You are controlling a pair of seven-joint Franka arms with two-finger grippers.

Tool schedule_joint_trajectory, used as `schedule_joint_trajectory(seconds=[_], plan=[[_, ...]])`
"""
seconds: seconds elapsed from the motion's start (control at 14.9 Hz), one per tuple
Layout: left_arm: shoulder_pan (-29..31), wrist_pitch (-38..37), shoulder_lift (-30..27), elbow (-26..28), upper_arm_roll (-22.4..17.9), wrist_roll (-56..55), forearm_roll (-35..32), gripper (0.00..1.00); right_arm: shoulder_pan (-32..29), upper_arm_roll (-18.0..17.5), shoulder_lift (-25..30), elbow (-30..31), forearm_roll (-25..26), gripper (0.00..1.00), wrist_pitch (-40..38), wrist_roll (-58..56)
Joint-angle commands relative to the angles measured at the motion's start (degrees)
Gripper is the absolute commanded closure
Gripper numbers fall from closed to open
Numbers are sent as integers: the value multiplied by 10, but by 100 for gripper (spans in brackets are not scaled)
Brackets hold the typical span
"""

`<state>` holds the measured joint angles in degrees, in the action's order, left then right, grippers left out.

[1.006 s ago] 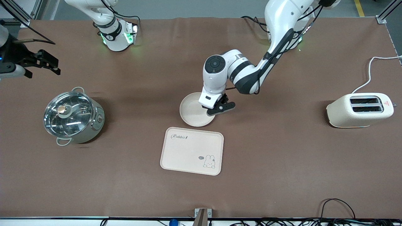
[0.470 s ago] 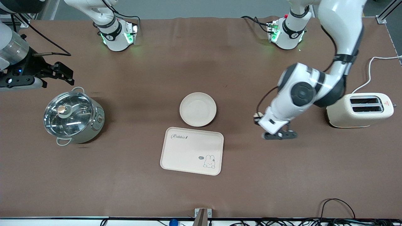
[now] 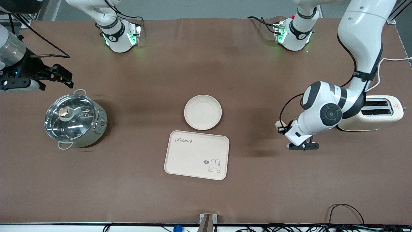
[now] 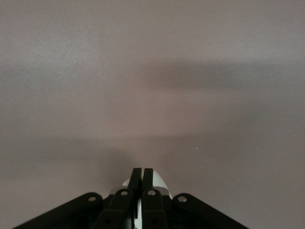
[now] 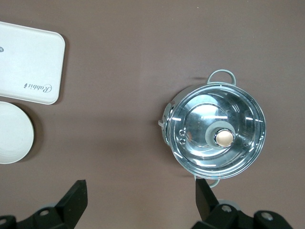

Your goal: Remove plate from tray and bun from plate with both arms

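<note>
The round cream plate lies on the brown table, just farther from the front camera than the rabbit tray; it also shows in the right wrist view. A small cream bun is in view. My left gripper is nearly shut, holding the bun over the table between the tray and the toaster; its wrist view shows the fingers pressed together over plain brown cloth. My right gripper is open and empty, up over the table beside the steel pot, with its fingers wide apart in its wrist view.
The lidded steel pot stands toward the right arm's end of the table. A cream toaster with a white cord stands toward the left arm's end, partly covered by the left arm. The tray shows in the right wrist view.
My left gripper has left the plate's rim and swung toward the toaster, nearly shut and carrying a small cream bun. The plate has stayed in place. My right gripper has shifted slightly toward the pot.
</note>
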<state>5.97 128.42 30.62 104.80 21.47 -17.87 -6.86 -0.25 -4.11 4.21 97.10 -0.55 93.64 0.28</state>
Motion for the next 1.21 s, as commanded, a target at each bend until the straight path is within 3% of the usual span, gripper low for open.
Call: schedule_joint_trajectory(seconds=[0.0, 0.07, 0.4, 0.6, 0.8, 1.14], plan=[[4, 13, 8, 1, 7, 5, 2, 31, -4, -1, 7, 2, -2, 0, -2, 8], [4, 14, 8, -2, 6, 5, 1, 0, -4, -1, 7, 2, -2, 0, -3, 8], [-4, -9, -20, -48, 8, 2, -3, 0, -7, 1, 10, 4, -2, 0, -5, 9], [0, -126, -71, -114, 9, 5, -3, 0, -56, 5, 10, 0, -2, 0, -6, 2], [-1, -264, -103, -203, 9, 29, -3, 0, -60, 6, 10, -8, -2, 0, -7, 2], [7, -323, -209, -207, -21, 135, 11, 0, -57, 5, 10, -5, -2, 0, -6, 2]])
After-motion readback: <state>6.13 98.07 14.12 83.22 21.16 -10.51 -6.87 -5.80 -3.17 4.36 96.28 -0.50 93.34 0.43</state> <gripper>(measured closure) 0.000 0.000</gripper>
